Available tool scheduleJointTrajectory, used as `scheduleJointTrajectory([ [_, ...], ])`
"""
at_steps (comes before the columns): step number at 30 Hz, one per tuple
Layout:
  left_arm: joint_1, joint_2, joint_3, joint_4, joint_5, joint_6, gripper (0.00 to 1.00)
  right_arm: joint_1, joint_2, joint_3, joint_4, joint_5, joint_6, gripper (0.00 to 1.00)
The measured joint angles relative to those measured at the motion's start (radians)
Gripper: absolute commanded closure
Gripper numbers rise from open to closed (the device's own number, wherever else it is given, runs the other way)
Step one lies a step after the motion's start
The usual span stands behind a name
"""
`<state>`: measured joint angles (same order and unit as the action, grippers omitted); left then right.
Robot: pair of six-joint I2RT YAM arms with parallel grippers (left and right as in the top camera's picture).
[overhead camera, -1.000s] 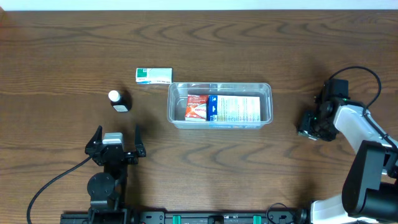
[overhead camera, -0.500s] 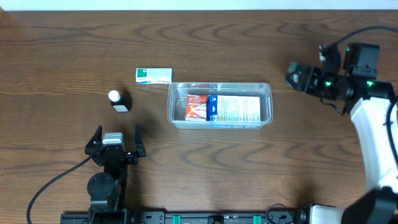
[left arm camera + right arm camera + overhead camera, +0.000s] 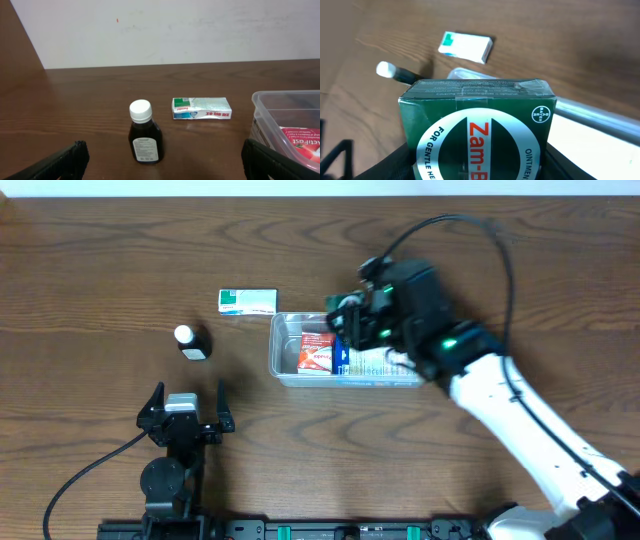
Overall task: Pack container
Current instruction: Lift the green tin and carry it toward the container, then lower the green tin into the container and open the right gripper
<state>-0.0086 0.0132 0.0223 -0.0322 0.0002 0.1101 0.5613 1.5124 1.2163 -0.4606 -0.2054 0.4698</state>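
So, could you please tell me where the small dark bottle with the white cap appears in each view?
Overhead: bottle left of centre.
Left wrist: bottle centre foreground.
Right wrist: bottle upper left, partly behind the green box.
Shared landmark: the white-and-green carton near it.

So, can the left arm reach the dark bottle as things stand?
Probably yes: the left gripper is open, the bottle stands upright just ahead of it, with only bare table between.
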Motion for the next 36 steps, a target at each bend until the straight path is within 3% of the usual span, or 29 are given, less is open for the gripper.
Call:
scheduleJointTrajectory([
  [11,0.000,0.000,0.000,0.000,0.000,0.000,0.02,0.149,0.166,0.000,0.025,0.320,0.177,0.41],
  [22,0.000,0.000,0.000,0.000,0.000,0.000,0.02,0.184,0.288,0.000,0.044,0.367,0.314,0.40],
  [36,0.000,0.000,0.000,0.000,0.000,0.000,0.02,0.234,0.323,0.000,0.060,0.382,0.364,0.38],
])
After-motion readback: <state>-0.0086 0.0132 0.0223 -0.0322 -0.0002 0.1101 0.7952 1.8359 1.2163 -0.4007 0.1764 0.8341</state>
